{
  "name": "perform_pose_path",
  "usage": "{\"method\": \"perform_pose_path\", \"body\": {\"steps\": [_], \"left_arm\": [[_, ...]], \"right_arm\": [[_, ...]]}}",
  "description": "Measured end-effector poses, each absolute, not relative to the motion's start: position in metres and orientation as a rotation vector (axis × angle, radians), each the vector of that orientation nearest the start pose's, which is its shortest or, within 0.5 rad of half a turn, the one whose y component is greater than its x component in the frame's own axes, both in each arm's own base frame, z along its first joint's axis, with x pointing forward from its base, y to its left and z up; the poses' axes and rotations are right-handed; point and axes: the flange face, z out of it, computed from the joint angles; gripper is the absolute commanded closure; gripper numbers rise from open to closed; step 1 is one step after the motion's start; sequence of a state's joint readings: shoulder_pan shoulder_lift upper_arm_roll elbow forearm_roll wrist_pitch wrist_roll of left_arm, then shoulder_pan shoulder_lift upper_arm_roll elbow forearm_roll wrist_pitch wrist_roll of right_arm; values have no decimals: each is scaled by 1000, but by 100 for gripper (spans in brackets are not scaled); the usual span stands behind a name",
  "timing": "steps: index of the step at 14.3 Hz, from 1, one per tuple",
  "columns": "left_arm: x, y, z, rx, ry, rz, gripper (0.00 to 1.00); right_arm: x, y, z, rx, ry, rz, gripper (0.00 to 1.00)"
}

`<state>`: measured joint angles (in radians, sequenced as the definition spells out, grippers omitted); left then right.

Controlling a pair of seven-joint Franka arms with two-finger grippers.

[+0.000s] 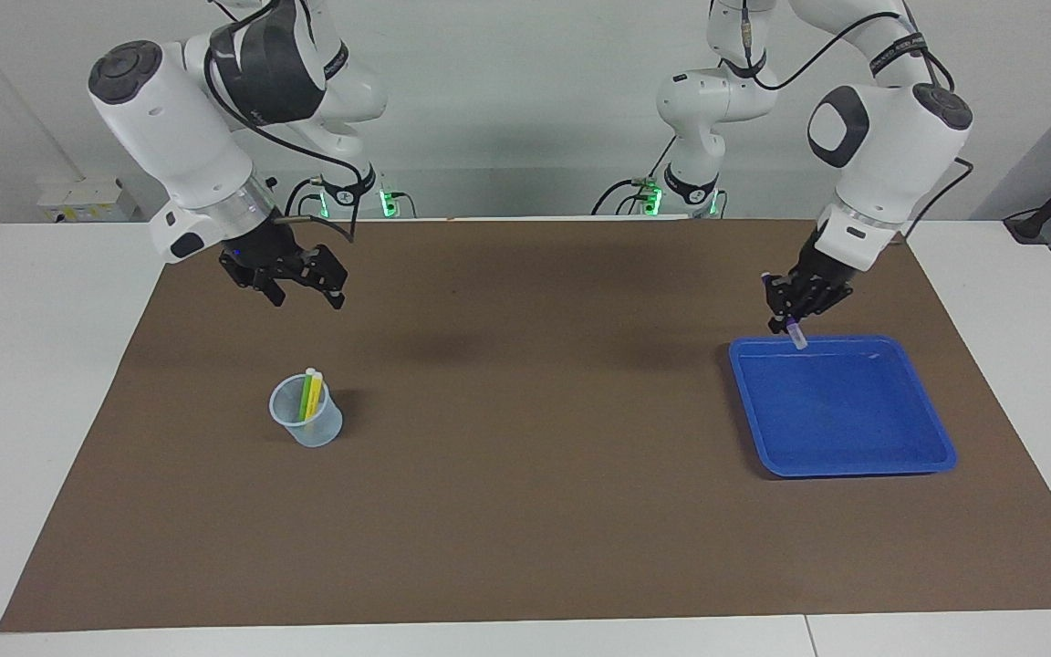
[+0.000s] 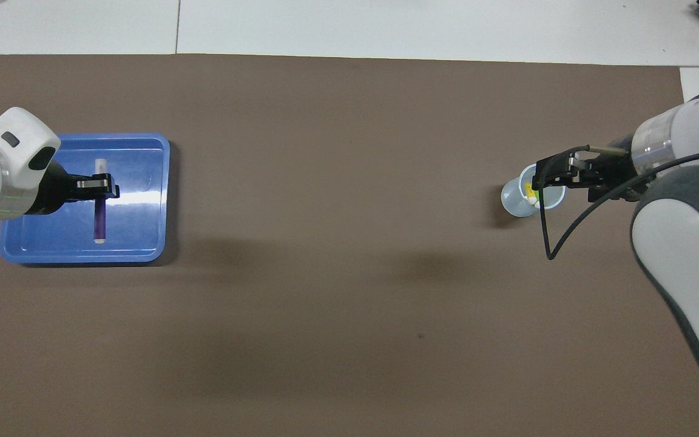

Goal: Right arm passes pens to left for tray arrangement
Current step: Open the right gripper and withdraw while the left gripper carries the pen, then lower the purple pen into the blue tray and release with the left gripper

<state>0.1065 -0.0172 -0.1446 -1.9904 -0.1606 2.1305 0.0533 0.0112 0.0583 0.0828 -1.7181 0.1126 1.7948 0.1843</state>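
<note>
Left gripper (image 1: 795,315) is raised in the air over the blue tray (image 1: 931,429), fingertips pinching the purple pen (image 2: 100,209) about mid-length. In the facing view only the pen's pale lower end shows, poking out below the fingers, well above the tray. In the overhead view the pen appears over the tray's interior, lying along the nearer–farther direction, with a pale cap at the end away from the robots. The tray sits on the brown mat (image 1: 525,511) toward the left arm's end of the table, and nothing rests on its floor in the facing view. Right gripper (image 1: 299,290) is up in the air with jaws spread wide and holding nothing; in the overhead view it covers part of the translucent cup (image 1: 306,415), while the facing view shows it well clear above the mat and not touching the cup. The cup stands upright on the mat toward the right arm's end, with the green pen (image 1: 306,394) and yellow pen (image 1: 314,394) leaning side by side inside it, white tips up.
</note>
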Motion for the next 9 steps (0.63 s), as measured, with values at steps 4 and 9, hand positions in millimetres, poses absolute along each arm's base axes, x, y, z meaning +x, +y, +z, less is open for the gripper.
{"method": "perform_pose_path", "body": {"steps": [4,9], "left_arm": [[586,11,442,-3182,109,-248,100],[605,75,383,-3149,48,-108,100]], "right_arm": [[575,85,512,-3138,-214,-30,4],[571,82,477,-3166,-819,-124,5]]}}
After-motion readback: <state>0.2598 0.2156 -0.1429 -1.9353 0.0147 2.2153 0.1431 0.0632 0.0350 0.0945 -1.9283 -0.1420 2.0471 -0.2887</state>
